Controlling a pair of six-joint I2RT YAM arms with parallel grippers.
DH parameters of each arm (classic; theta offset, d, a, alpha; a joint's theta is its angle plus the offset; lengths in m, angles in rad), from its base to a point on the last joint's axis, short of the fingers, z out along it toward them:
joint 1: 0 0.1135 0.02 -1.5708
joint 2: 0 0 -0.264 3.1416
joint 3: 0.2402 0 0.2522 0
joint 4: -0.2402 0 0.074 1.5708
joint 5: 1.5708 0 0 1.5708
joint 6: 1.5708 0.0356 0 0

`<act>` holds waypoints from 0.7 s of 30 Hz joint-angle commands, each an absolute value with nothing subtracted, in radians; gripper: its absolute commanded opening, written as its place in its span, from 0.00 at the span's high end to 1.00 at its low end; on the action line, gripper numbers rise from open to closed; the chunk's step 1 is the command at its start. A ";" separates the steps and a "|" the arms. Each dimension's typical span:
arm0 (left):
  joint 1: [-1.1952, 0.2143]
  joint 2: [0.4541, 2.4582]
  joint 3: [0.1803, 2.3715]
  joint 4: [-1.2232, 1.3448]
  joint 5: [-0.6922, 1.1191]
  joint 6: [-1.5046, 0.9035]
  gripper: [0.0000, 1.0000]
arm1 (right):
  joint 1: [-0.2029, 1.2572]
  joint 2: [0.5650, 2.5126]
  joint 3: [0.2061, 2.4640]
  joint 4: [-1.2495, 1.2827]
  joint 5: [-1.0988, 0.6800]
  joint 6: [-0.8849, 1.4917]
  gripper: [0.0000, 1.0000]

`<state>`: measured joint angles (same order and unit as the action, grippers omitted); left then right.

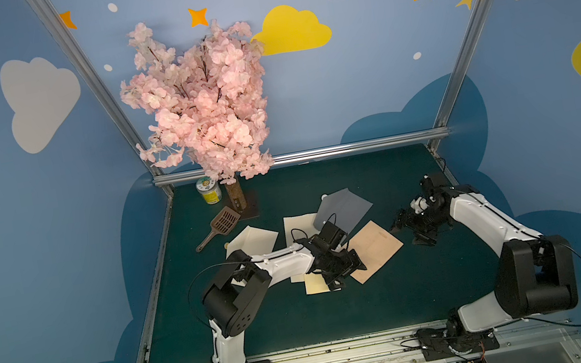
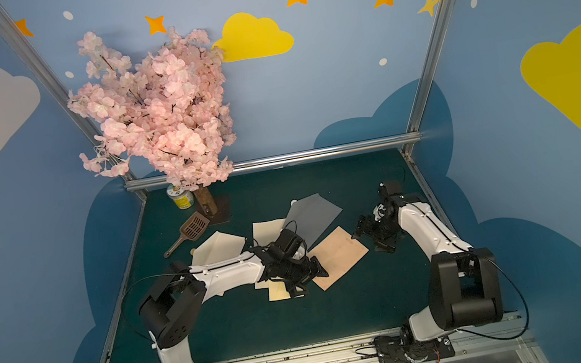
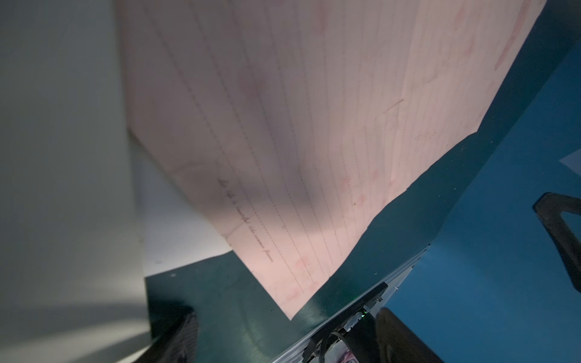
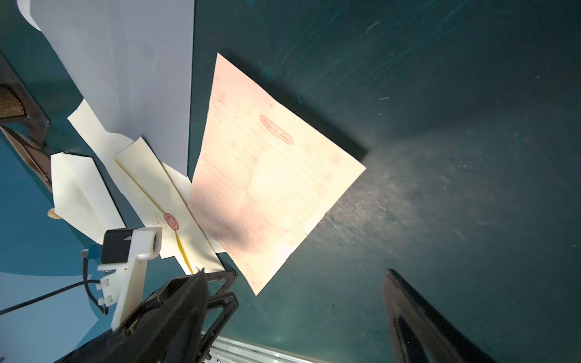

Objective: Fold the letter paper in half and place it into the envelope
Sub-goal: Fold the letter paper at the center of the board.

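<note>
Apparently the fold is not yet begun: the letter paper (image 1: 374, 252) is laid flat on the mat (image 1: 307, 329) beside the envelope (image 4: 171, 220), the left gripper (image 1: 345, 271) at its edge and the right gripper (image 1: 409, 234) nearby are seen wide and empty, so an edge must next be pinched

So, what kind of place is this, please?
Most likely a staged robot test booth, not a home: left arm and right arm are bolted to a rail, inside a metal frame, with cloud-painted walls.
</note>
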<state>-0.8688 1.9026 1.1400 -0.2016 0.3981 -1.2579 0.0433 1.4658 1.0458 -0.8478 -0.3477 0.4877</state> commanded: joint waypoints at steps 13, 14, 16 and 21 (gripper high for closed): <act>-0.925 1.957 1.112 -0.020 0.306 -1.480 0.35 | 0.041 1.411 1.051 -0.894 -0.334 0.451 0.13; -0.926 1.957 1.109 -0.018 0.303 -1.483 0.38 | 0.038 1.407 1.050 -0.894 -0.334 0.448 0.13; -0.927 1.957 1.105 -0.015 0.297 -1.484 0.44 | 0.034 1.404 1.048 -0.893 -0.334 0.448 0.13; -0.923 1.972 1.108 -0.005 0.307 -1.477 0.60 | 0.029 1.413 1.049 -0.883 -0.346 0.448 0.13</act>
<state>-0.9237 1.9457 1.1095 -0.0059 0.3130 -1.4784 0.0345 1.4242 1.0458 -0.8654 -0.3447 0.4625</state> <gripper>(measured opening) 0.431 0.866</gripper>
